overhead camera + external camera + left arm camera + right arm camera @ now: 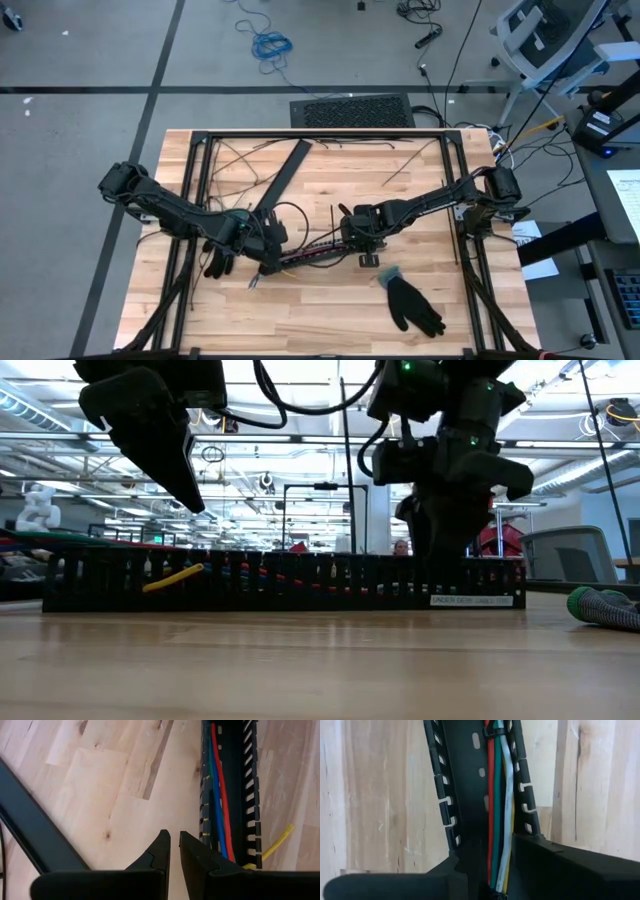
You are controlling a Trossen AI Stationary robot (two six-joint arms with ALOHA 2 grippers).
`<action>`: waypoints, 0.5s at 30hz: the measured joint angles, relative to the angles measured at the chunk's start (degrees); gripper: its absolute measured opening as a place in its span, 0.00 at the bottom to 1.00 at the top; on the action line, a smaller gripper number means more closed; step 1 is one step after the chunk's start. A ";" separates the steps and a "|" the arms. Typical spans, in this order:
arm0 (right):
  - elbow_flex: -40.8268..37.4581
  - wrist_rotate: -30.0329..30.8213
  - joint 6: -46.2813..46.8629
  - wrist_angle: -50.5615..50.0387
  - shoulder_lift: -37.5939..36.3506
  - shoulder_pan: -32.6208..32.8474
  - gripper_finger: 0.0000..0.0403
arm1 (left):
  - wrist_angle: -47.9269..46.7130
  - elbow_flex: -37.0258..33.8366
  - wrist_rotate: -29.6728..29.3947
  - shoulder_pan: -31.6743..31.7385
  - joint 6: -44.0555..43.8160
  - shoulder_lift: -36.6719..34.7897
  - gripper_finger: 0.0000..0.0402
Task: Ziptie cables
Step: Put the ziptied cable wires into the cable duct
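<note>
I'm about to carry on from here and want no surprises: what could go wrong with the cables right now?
The right gripper straddles the cables inside the black slotted strip; lifting may drag both off the table. A yellow wire pokes out through a slot near the left gripper and may snag or escape the bundle.

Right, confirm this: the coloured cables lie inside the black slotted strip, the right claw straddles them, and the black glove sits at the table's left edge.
Not quite. The cables do lie inside the black slotted strip, with the right claw straddling them, but the black glove lies right of centre, near the table's front, as the high view shows.
</note>
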 joint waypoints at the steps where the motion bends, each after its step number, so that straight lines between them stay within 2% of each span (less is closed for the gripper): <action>1: -0.01 0.01 0.12 0.06 0.00 -0.09 0.24 | 0.00 0.00 -0.02 -0.01 0.01 0.00 0.10; 15: -3.47 0.60 2.40 3.93 -0.13 -0.08 0.24 | 0.16 0.00 -0.24 -0.48 -1.28 0.00 0.10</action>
